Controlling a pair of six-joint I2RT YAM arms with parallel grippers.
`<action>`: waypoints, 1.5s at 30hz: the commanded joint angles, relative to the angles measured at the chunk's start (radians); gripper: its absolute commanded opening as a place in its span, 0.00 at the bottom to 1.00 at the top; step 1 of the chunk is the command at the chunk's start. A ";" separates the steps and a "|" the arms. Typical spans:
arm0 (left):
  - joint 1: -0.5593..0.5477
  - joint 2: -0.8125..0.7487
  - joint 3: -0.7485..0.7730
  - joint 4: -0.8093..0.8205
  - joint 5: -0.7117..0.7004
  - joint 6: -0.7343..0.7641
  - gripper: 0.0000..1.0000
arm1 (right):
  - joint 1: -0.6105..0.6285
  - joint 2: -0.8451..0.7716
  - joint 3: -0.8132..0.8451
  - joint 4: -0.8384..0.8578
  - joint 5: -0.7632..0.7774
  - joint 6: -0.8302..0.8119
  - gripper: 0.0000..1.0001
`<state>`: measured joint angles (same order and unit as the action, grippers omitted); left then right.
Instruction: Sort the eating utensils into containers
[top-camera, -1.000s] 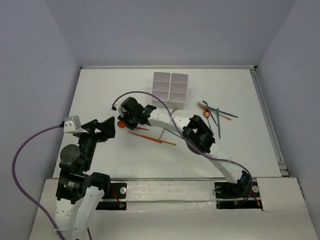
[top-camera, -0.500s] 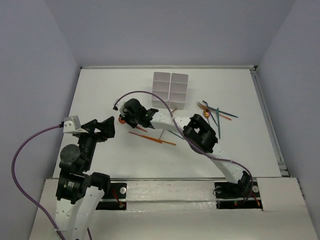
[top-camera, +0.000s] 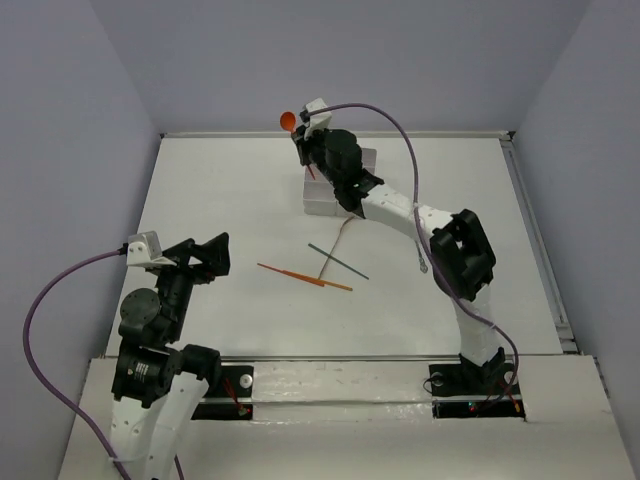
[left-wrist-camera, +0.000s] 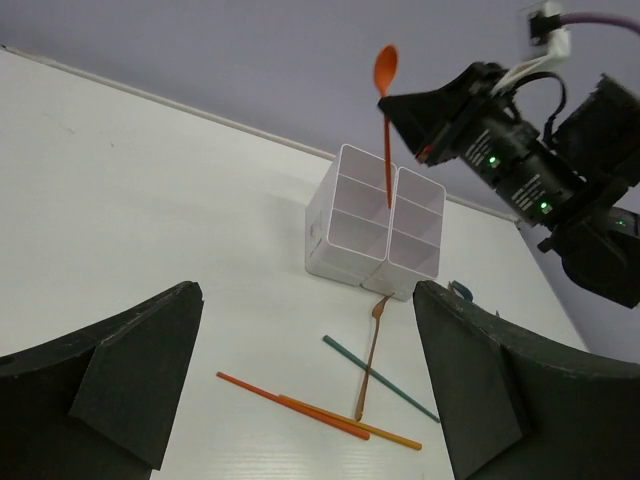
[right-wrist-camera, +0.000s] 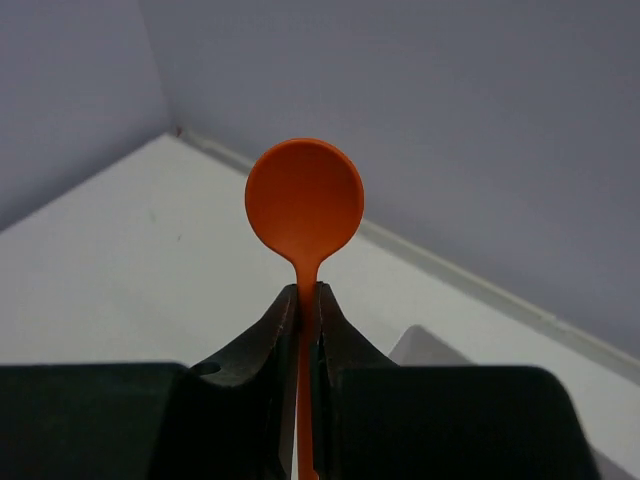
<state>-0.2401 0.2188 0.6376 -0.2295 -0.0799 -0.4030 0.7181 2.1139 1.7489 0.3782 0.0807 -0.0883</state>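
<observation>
My right gripper (top-camera: 306, 141) is shut on the handle of the orange spoon (top-camera: 288, 121), which hangs upright with its bowl up and its lower end over the back left of the white six-compartment box (top-camera: 321, 199). The wrist view shows the spoon (right-wrist-camera: 304, 195) pinched between the jaws of the right gripper (right-wrist-camera: 308, 292). In the left wrist view the spoon (left-wrist-camera: 385, 100) stands above the box (left-wrist-camera: 375, 225). A brown spoon (top-camera: 340, 238), a teal stick (top-camera: 338, 261) and two orange sticks (top-camera: 300, 277) lie on the table. My left gripper (top-camera: 215, 255) stands open and empty, left of them.
The right arm (top-camera: 455, 255) stretches from the near right across to the box and covers part of it. A purple cable (top-camera: 40, 320) loops off the left arm. The table's back wall runs just behind the box.
The right gripper closed on the orange spoon near the table's left middle, lifted it and swung it back over the box. The left arm has not moved.
</observation>
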 joint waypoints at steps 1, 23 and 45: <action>0.005 0.017 0.022 0.039 0.000 0.001 0.99 | -0.020 -0.003 -0.032 0.261 0.090 0.006 0.07; 0.033 0.068 0.019 0.047 0.029 0.010 0.99 | -0.129 0.169 0.038 0.528 0.108 0.048 0.07; 0.070 0.106 0.022 0.052 0.045 0.020 0.99 | -0.183 0.314 0.105 0.629 0.068 0.136 0.07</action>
<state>-0.1806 0.3199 0.6376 -0.2287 -0.0471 -0.4011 0.5423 2.4741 1.9312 0.8570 0.1734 0.0311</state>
